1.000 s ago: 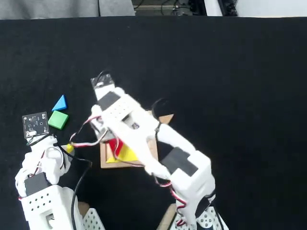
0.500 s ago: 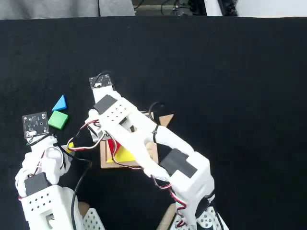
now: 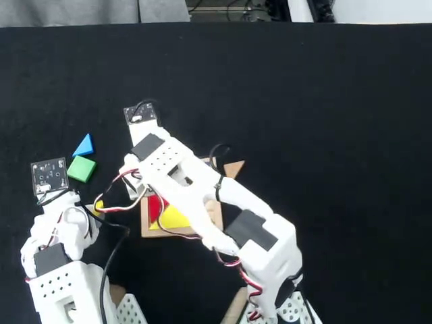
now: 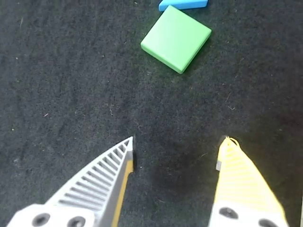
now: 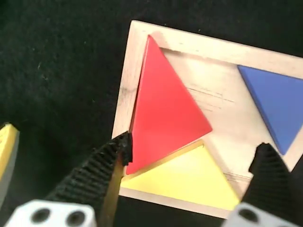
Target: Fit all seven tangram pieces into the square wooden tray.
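The right gripper (image 5: 193, 144) hangs wide open and empty over the wooden tray (image 5: 142, 33). Its jaws span the red triangle (image 5: 165, 109) and yellow triangle (image 5: 189, 179) inside, with a dark blue triangle (image 5: 279, 104) beside them. The left gripper (image 4: 179, 142), also spread and empty, sits left of the tray, just near of the green square (image 4: 176, 38) and light blue piece (image 4: 182, 4).

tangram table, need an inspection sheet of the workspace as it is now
Surface: black cloth table.
Job's things: wooden tray holds red triangle, yellow triangle and blue triangle; green square and light blue triangle lie outside it; tan triangle beside the tray.
Clutter: nothing seen.
Grippers: left gripper open over bare cloth; right gripper open above the tray.
Cables: loose wires hang off the right arm.
Surroundings: grey fabric beyond the far edge.
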